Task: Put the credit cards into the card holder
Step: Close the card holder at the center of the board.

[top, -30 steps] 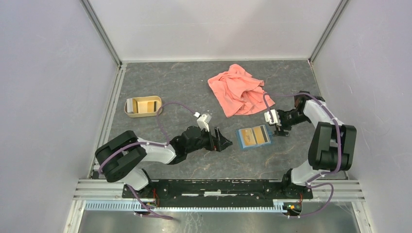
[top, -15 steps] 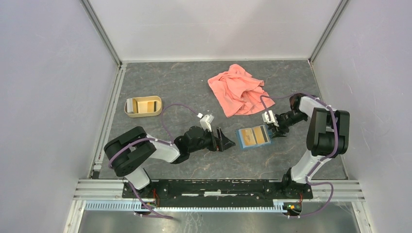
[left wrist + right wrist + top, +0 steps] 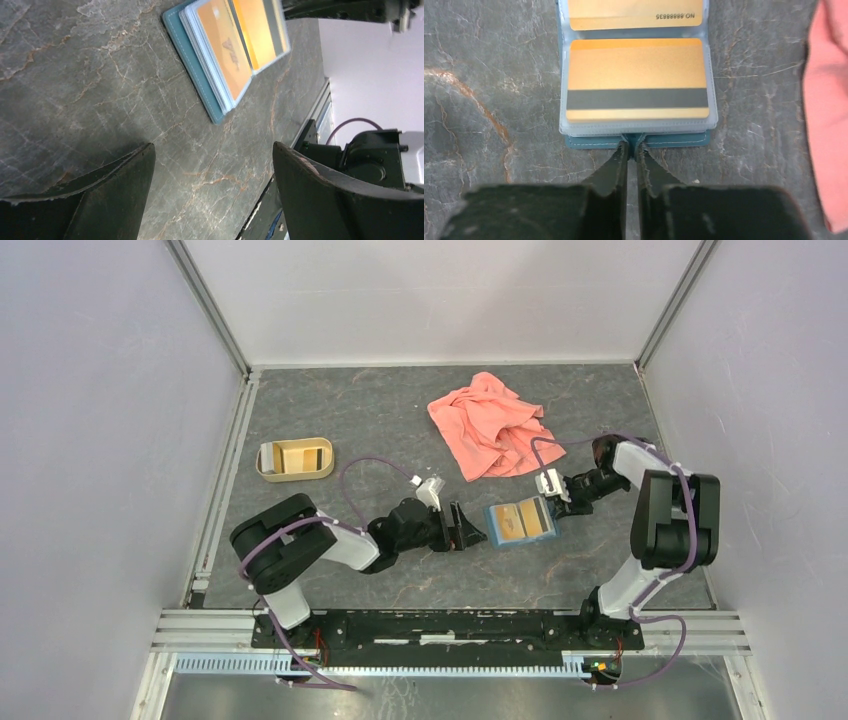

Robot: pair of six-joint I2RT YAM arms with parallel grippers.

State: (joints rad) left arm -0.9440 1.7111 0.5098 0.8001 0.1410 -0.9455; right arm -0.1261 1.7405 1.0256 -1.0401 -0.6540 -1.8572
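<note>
right claw (image 3: 630,143): i squeezed it from wide to clenched at card holder (image 3: 684,139) edge
left claw (image 3: 210,150): released
task: credit cards (image 3: 636,75) looked sleeved; folding probably next

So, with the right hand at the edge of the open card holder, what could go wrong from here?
1. The right hand has its tips almost together at the thin teal edge of the card holder; they may catch only a clear sleeve, or slip off.
2. The card holder lies loose on the table, and the open left hand is beside it, not touching, so a push may slide it.
</note>
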